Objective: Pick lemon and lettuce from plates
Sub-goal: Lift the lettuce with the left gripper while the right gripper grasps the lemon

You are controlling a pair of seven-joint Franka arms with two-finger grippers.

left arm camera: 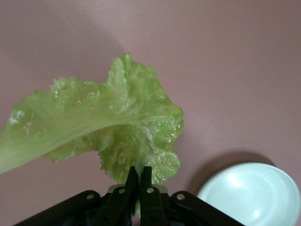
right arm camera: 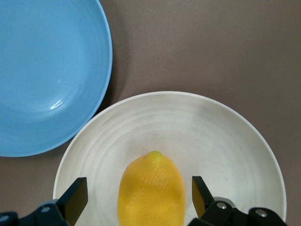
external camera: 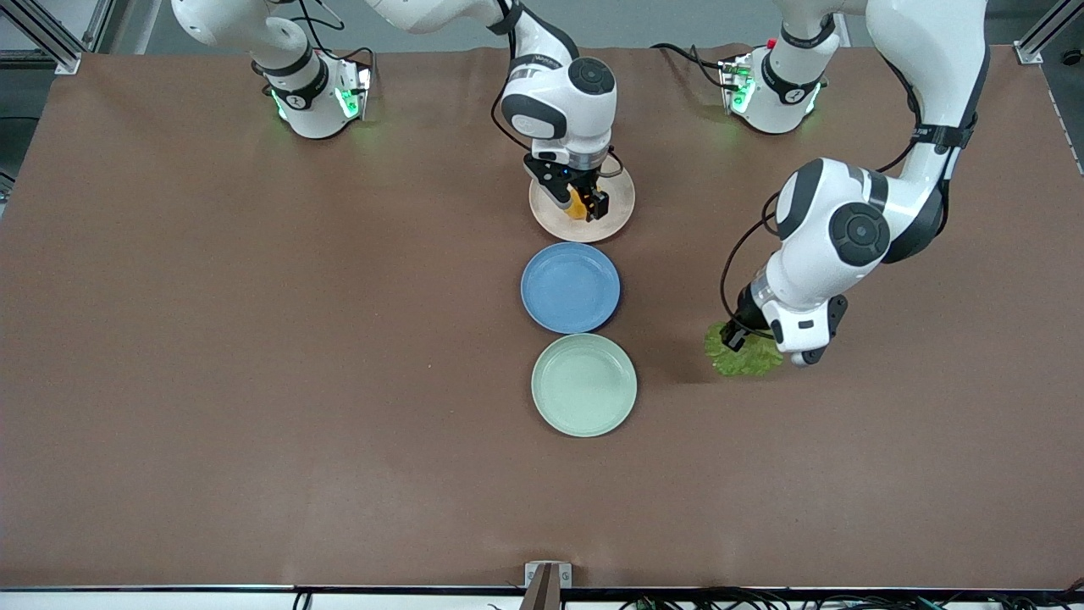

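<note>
A brown bench (external camera: 254, 381) carries three round plates in a row down its middle. The beige-pink plate (external camera: 616, 222) lies closest to the edge where the arms' bases stand, the blue plate (external camera: 570, 287) comes next, and the mint green plate (external camera: 583, 385) lies nearest the front camera's edge.

Plenty of bare table (external camera: 254, 381) toward the right arm's end and along the front edge. Middle blocked by three plates in a row: beige plate (external camera: 616, 212) nearest the bases, blue plate (external camera: 570, 287), mint plate (external camera: 584, 385) nearest the front edge. Only narrow gaps between them. Right gripper (external camera: 581, 205) fills the beige plate's space. Left gripper (external camera: 738, 337) with lettuce (external camera: 745, 360) crowds the strip toward the left arm's end.
</note>
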